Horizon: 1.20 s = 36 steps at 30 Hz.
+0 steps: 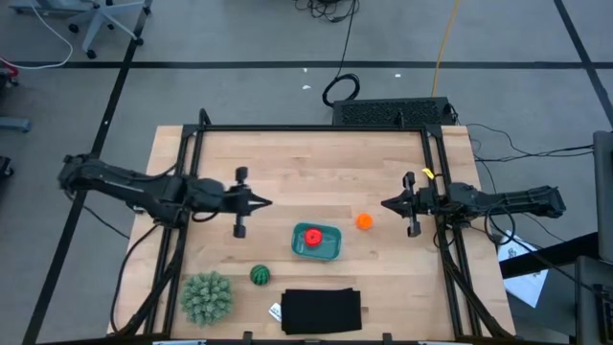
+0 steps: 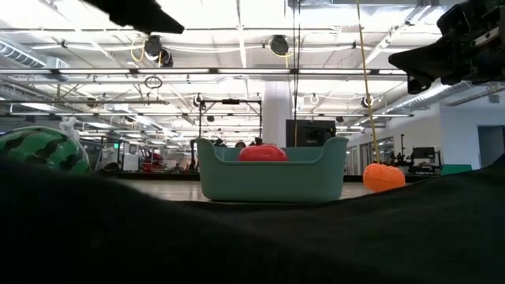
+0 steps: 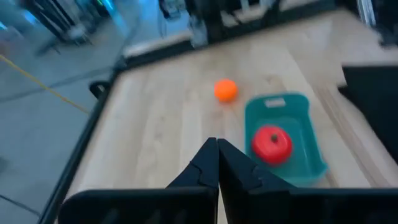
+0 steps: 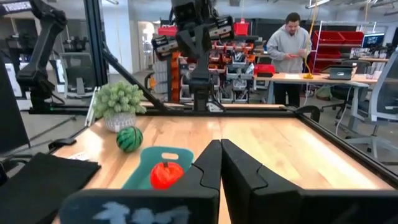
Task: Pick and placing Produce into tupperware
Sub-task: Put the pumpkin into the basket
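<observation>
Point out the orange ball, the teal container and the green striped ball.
orange ball (image 1: 364, 221), high view, centre of the ball.
teal container (image 2: 272, 184), low view, front wall.
green striped ball (image 4: 129, 138), right wrist view, middle of its striped side.

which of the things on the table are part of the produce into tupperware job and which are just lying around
Part of the job:
red fruit, already in the tupperware
orange ball, on the table beside it
green striped ball, on the table

Just lying about:
pale green spiky ball
flat black rectangle
</observation>
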Available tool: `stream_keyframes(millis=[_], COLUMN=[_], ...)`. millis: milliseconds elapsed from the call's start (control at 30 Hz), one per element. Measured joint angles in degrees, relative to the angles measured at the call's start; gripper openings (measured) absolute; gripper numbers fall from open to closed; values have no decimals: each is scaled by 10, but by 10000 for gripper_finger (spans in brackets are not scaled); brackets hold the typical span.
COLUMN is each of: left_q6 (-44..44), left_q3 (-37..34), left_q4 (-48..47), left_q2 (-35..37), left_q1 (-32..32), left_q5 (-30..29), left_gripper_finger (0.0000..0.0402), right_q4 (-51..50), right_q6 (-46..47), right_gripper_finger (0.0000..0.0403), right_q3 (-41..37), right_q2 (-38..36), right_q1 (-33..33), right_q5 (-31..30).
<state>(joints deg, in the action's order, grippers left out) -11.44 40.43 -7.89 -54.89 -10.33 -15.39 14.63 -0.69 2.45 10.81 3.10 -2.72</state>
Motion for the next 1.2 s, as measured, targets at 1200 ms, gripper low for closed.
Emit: stream_keyframes(millis=[1200], left_q6=[35], left_q3=[-254], left_q4=[244], left_q2=[104], left_q1=[21], left_q5=[-11], left_gripper_finger=[20], right_q4=[-27], right_q6=[28], right_gripper_finger=[27], right_q3=[14], right_q2=[56], right_q1=[0], right_q5=[-6])
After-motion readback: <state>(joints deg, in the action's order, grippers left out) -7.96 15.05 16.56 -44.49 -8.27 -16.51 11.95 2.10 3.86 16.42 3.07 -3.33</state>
